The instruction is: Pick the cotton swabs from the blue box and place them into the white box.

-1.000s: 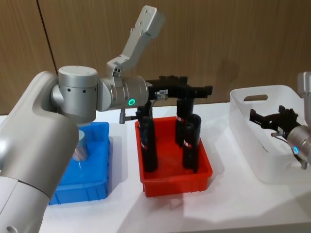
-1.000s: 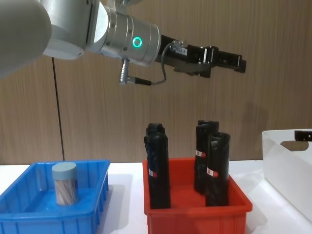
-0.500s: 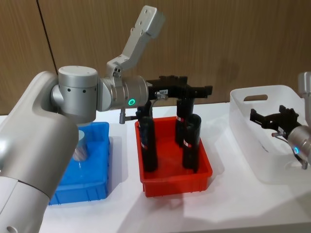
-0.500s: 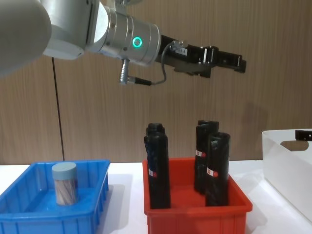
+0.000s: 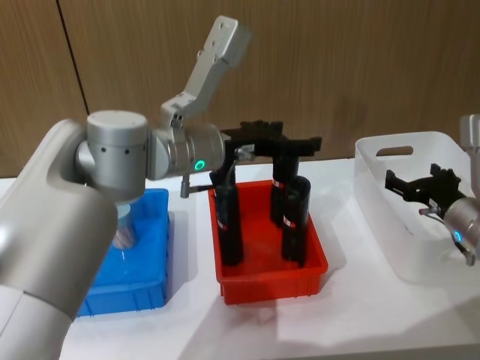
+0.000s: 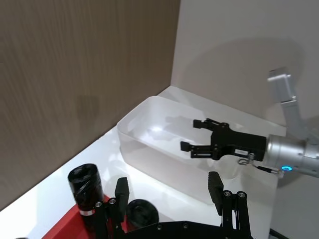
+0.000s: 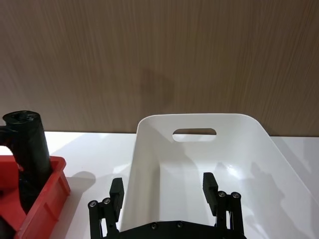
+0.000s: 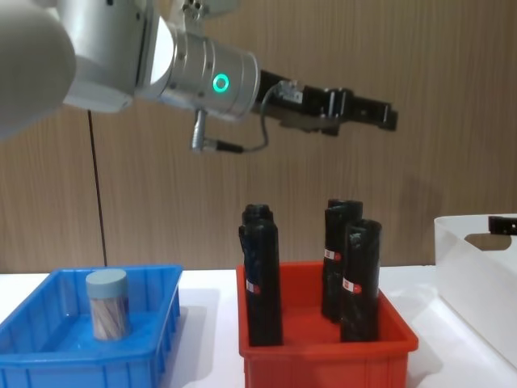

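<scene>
Head view: the clear, grey-lidded jar of cotton swabs (image 5: 126,229) stands in the shallow blue plastic box (image 5: 142,289) at lower left. The left gripper (image 5: 304,142), open and empty, hangs at centre above the red bin (image 5: 274,289).

Chest view: jar lower left, that gripper upper right, well apart.

Wrist views: the right gripper (image 7: 163,185), fingers spread, hovers over the translucent white box (image 7: 229,132).

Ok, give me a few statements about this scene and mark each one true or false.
One jar of cotton swabs stands upright in the blue box. True.
The left tool grips a jar. False: it is open and empty, high above the red bin.
Three black rolls stand in the red bin. True.
The right tool is over the blue box. False: it is open over the white box.
</scene>
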`<act>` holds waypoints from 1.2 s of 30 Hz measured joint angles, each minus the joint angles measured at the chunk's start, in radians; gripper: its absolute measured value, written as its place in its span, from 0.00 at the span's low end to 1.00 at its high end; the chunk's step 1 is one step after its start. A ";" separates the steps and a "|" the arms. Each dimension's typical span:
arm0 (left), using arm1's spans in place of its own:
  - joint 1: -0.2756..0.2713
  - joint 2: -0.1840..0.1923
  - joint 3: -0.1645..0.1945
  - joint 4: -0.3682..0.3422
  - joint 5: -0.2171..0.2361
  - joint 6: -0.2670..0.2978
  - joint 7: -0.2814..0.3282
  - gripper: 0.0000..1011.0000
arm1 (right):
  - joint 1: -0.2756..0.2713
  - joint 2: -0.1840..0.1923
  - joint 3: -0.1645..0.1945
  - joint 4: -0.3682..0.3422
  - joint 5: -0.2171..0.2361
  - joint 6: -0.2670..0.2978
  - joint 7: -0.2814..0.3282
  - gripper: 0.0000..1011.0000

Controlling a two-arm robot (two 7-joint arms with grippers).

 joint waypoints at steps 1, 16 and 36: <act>0.013 0.006 0.002 -0.011 0.001 -0.010 0.012 0.99 | -0.011 0.002 -0.003 -0.015 0.000 -0.003 -0.002 0.99; 0.153 0.073 0.019 -0.135 0.018 -0.126 0.160 0.99 | -0.151 0.029 -0.030 -0.193 0.016 -0.042 -0.018 0.99; 0.349 0.167 0.042 -0.307 0.040 -0.291 0.366 0.99 | -0.347 0.067 -0.070 -0.445 0.038 -0.096 -0.041 0.99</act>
